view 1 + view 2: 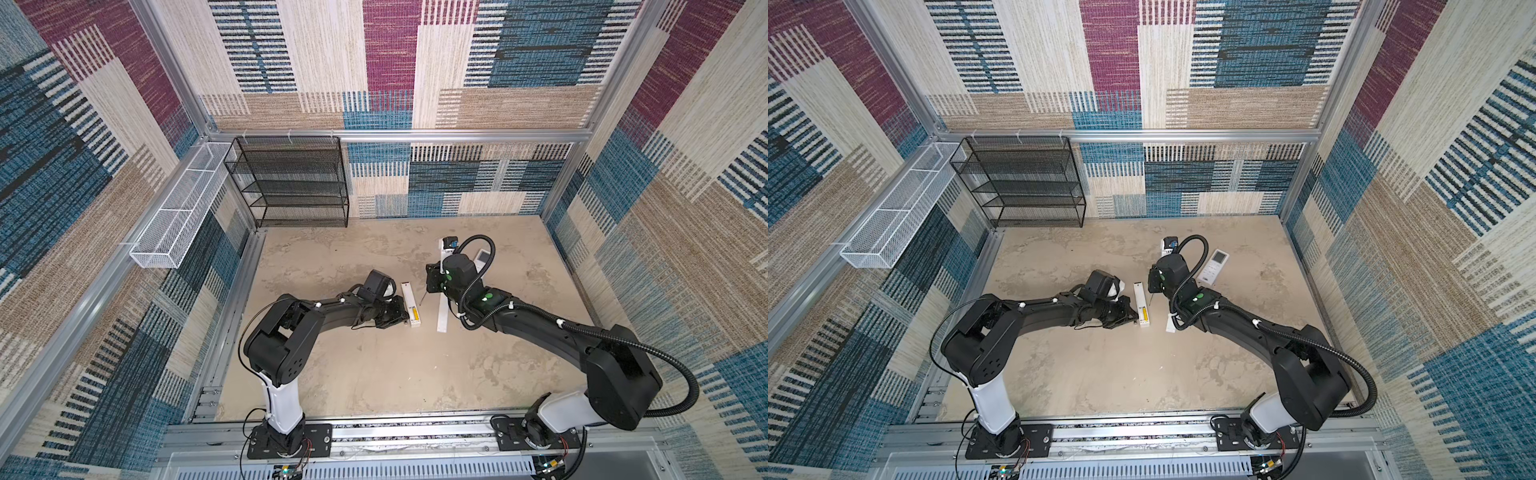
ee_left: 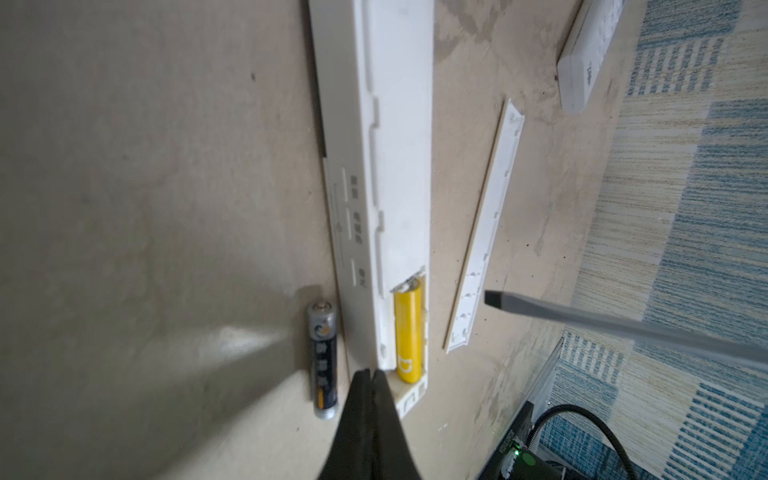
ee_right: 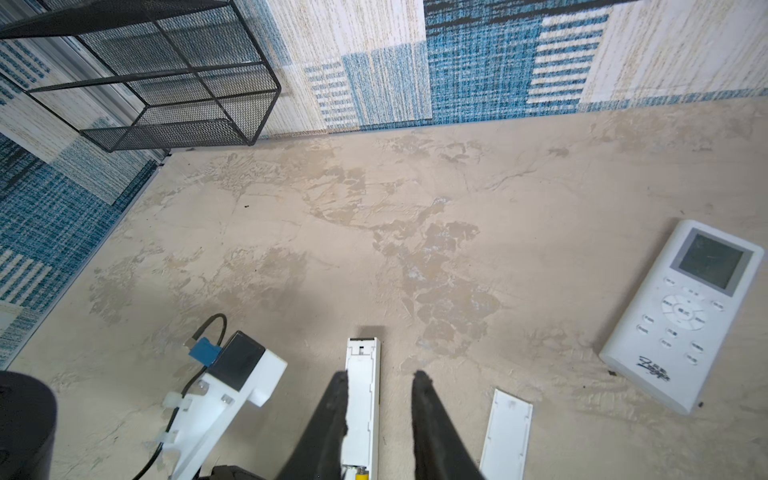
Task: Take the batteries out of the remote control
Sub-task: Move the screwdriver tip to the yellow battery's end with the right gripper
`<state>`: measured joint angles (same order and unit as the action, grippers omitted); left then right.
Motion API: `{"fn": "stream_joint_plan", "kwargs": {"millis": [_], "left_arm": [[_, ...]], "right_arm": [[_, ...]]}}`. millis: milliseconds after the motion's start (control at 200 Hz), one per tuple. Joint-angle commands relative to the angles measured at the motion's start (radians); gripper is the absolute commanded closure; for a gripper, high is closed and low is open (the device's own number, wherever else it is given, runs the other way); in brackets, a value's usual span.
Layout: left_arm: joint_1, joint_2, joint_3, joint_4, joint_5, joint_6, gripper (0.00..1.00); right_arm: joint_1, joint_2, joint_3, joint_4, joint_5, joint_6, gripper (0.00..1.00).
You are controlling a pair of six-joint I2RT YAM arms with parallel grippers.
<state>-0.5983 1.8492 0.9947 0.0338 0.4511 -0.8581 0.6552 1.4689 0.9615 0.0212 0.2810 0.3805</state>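
Note:
The slim white remote control (image 2: pixel 395 166) lies back-up on the table in both top views (image 1: pixel 410 303) (image 1: pixel 1142 305), its compartment uncovered at the near end. One yellow battery (image 2: pixel 409 336) sits inside it. A dark battery (image 2: pixel 323 357) lies on the table alongside the remote. My left gripper (image 2: pixel 371 372) is shut and empty, its tips at the remote's near corner between the two batteries. My right gripper (image 3: pixel 380 376) hovers over the remote and carries a screwdriver. The flat blade (image 2: pixel 492 297) hangs just right of the remote, and the handle is hidden.
The detached white battery cover (image 2: pixel 486 232) lies right of the remote. A second white remote with a screen (image 3: pixel 681 316) rests further right. A black mesh shelf (image 1: pixel 291 183) stands at the back left, and a white mesh basket (image 1: pixel 178 212) hangs on the left wall.

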Motion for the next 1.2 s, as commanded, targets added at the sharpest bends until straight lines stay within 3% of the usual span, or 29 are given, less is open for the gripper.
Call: {"fn": "stream_joint_plan", "kwargs": {"millis": [0,716,1192], "left_arm": [[-0.002,0.008,0.013,0.035,0.004,-0.005,1.00],[-0.003,0.007,0.005,0.040,-0.007,-0.026,0.98],[-0.002,0.017,0.002,0.041,-0.006,-0.030,0.98]], "right_arm": [[0.001,-0.002,0.001,0.014,0.011,-0.008,1.00],[0.023,0.038,0.002,0.028,-0.042,0.015,1.00],[0.033,0.048,0.018,0.030,-0.010,-0.044,1.00]]}}
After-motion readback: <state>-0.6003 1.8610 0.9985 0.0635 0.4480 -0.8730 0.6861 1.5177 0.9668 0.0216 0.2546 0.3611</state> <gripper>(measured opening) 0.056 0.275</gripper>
